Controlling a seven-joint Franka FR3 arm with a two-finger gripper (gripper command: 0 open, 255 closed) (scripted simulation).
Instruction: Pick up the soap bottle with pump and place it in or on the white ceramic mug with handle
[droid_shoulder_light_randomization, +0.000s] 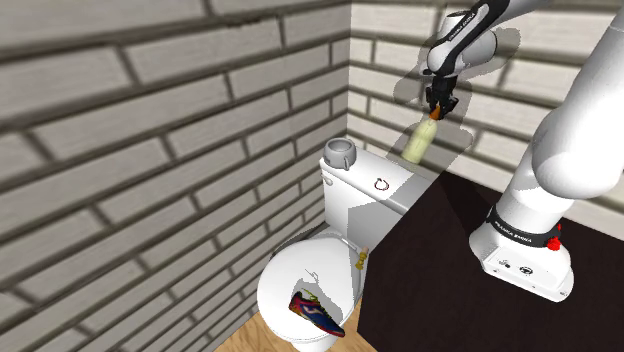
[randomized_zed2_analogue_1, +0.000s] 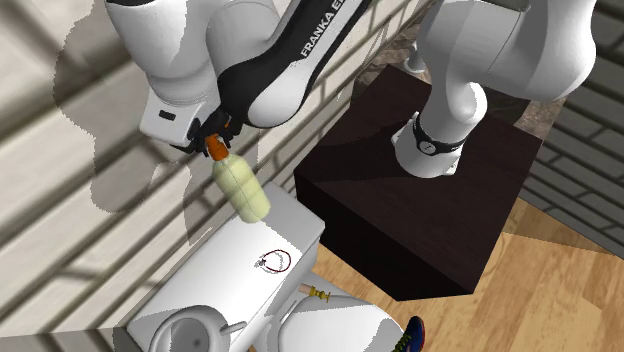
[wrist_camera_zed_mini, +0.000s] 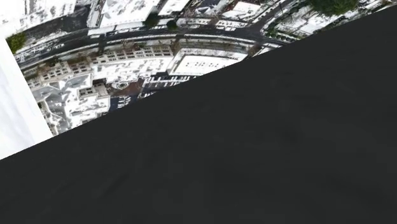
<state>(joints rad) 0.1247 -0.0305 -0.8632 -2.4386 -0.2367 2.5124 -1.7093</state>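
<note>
A pale yellow-green soap bottle (droid_shoulder_light_randomization: 420, 141) (randomized_zed2_analogue_1: 243, 190) with an orange pump top hangs tilted in the air above the right end of the white toilet tank lid (droid_shoulder_light_randomization: 396, 192) (randomized_zed2_analogue_1: 225, 275). My black gripper (droid_shoulder_light_randomization: 438, 106) (randomized_zed2_analogue_1: 213, 143) is shut on the bottle's pump end, with the body pointing down towards the tank. A pale grey mug (droid_shoulder_light_randomization: 341, 153) (randomized_zed2_analogue_1: 198, 325) with a handle stands upright at the other end of the lid, well apart from the bottle.
A small red-and-white ring (droid_shoulder_light_randomization: 381, 183) (randomized_zed2_analogue_1: 272, 260) lies mid-lid between bottle and mug. A colourful shoe (droid_shoulder_light_randomization: 315, 312) (randomized_zed2_analogue_1: 412, 338) rests on the toilet seat lid. The dark box stand (droid_shoulder_light_randomization: 440, 280) (randomized_zed2_analogue_1: 420, 200) abuts the tank. Brick walls close in behind.
</note>
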